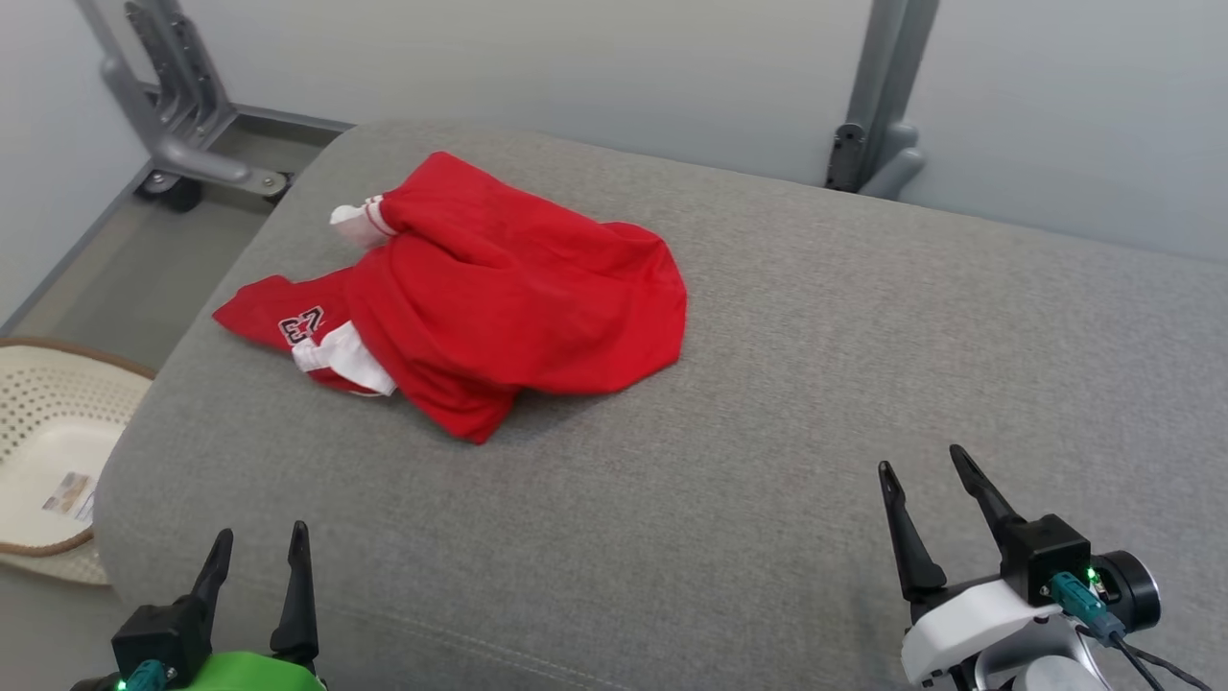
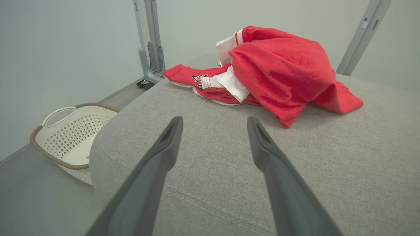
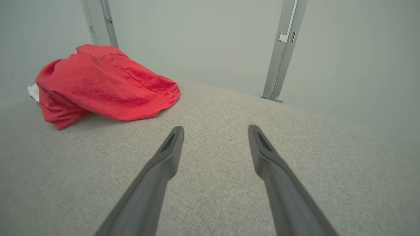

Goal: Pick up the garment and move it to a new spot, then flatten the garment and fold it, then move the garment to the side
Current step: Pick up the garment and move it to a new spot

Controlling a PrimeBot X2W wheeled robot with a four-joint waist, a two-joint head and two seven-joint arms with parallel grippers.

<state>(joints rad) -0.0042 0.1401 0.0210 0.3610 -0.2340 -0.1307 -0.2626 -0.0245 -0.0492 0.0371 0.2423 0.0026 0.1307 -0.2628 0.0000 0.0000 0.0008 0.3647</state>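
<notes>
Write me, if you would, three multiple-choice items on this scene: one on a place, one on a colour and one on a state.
1. Where does the garment lie on the grey cushion?
A. at its near right corner
B. in its far left part
C. hanging over its near edge

2. What colour is the red garment's trim?
A. blue
B. yellow
C. white

3. How do the left gripper and the right gripper stand?
A. both open and empty
B. left one shut on the garment
C. right one shut on the garment

Answers:
1 B: the head view shows it toward the cushion's far left.
2 C: white bands show at its edges.
3 A: both pairs of fingers stand apart over bare cushion, short of the garment.
</notes>
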